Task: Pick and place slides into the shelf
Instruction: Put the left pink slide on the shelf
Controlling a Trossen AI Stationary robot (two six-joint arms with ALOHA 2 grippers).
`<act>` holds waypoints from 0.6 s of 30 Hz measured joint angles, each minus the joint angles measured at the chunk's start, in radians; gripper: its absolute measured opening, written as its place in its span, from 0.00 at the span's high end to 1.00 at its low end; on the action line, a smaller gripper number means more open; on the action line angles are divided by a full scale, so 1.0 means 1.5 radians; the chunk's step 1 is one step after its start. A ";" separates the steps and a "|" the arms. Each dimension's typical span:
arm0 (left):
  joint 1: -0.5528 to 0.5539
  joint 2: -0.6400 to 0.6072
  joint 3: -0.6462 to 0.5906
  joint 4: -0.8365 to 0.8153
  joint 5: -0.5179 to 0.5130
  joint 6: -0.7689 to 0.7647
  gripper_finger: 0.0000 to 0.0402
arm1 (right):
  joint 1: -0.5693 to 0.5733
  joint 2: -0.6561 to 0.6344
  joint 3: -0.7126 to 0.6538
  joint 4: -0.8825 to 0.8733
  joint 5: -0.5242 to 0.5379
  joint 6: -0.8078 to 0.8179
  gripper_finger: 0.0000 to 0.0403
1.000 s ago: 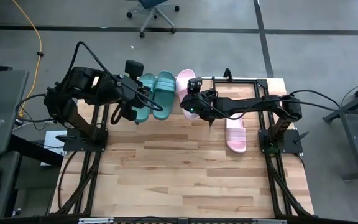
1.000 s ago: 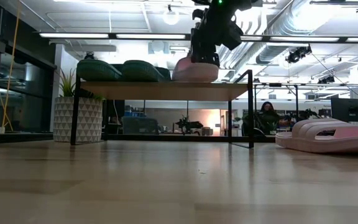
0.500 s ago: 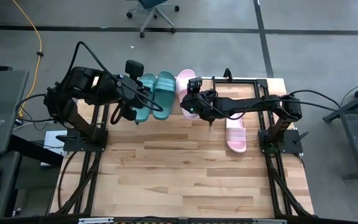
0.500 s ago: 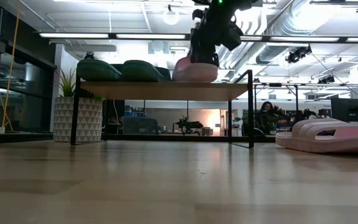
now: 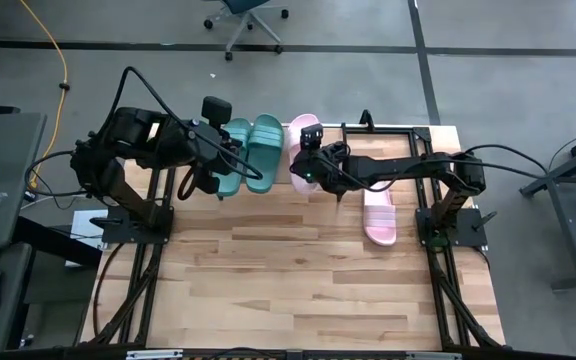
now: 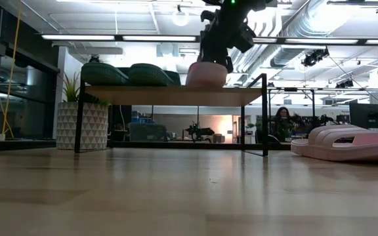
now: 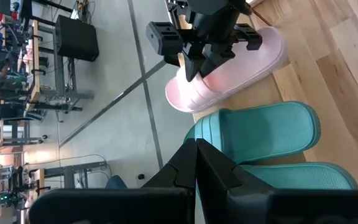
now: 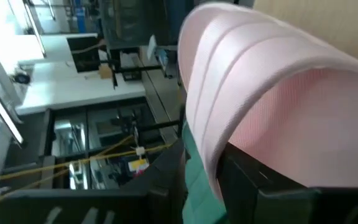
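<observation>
Placing 3rd slide: right hand clamped on pink slide strap, resting on shelf beside 2 teal slides. Next: release, fetch 2nd pink slide off counter. Left hand fingers together, empty, by teal pair.

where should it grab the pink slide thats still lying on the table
Grip the pink slide on the table by its wide ribbed strap, coming from above. It probably works best with one finger slipped under the strap through the open toe, since the strap arches clear of the flat sole. The right gripper is over the other pink slide on the shelf.
</observation>
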 joint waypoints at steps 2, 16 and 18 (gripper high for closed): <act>0.000 0.000 0.000 0.000 0.000 0.000 1.00 | -0.004 0.000 0.000 -0.007 -0.012 0.019 0.81; 0.000 0.000 0.000 0.000 0.000 0.000 1.00 | -0.031 0.000 0.001 -0.039 -0.107 0.078 0.81; 0.000 0.000 0.000 0.000 0.000 0.000 1.00 | -0.033 0.000 0.001 -0.041 -0.111 0.078 0.81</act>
